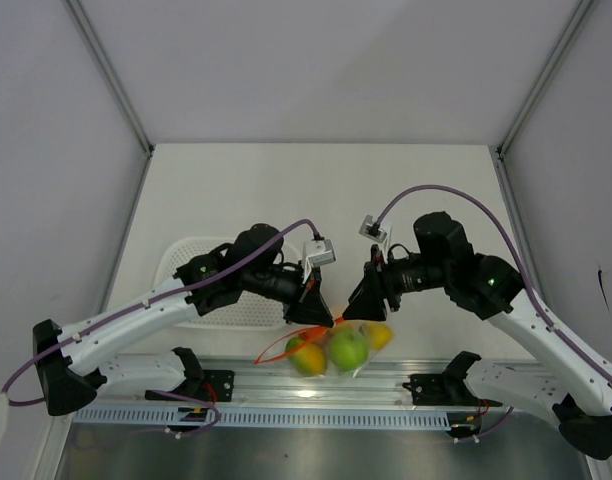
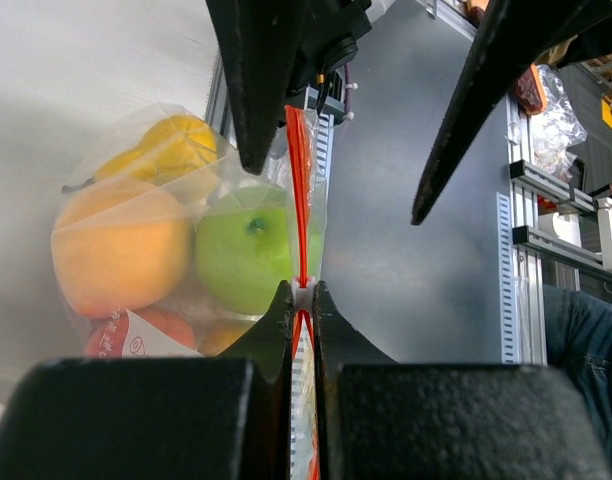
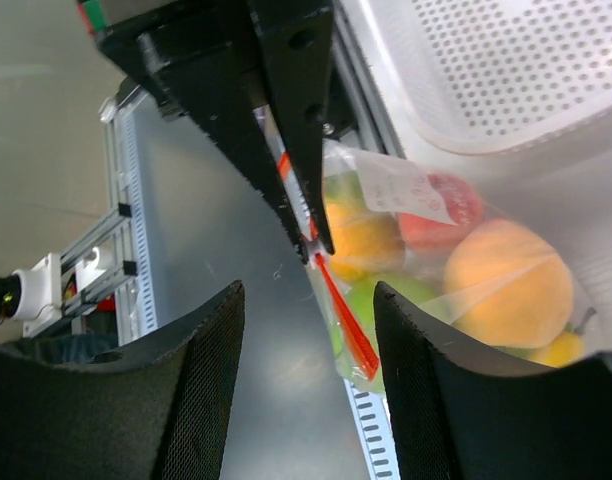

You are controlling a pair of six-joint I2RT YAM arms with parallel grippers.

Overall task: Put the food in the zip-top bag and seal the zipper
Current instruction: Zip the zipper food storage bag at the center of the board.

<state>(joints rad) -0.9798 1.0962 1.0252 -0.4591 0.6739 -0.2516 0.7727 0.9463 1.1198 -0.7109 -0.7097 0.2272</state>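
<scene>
The zip-top bag [image 1: 338, 352] hangs at the table's near edge, filled with the food: a green fruit [image 2: 248, 250], an orange fruit [image 2: 116, 245], a yellow one [image 2: 176, 140] and a red one [image 3: 441, 215]. My left gripper [image 2: 301, 290] is shut on the zipper [image 2: 299, 190], pinching its white slider. My right gripper [image 3: 307, 287] is open. The zipper's free end [image 3: 348, 325] lies between its fingers and touches neither. In the top view the two grippers [image 1: 321, 312] [image 1: 369, 303] face each other just above the bag.
A white slotted basket [image 1: 201, 275] lies on the table under the left arm. A perforated metal rail [image 1: 286, 412] runs along the near edge, with a dark surface below it. Grey walls close the sides and back.
</scene>
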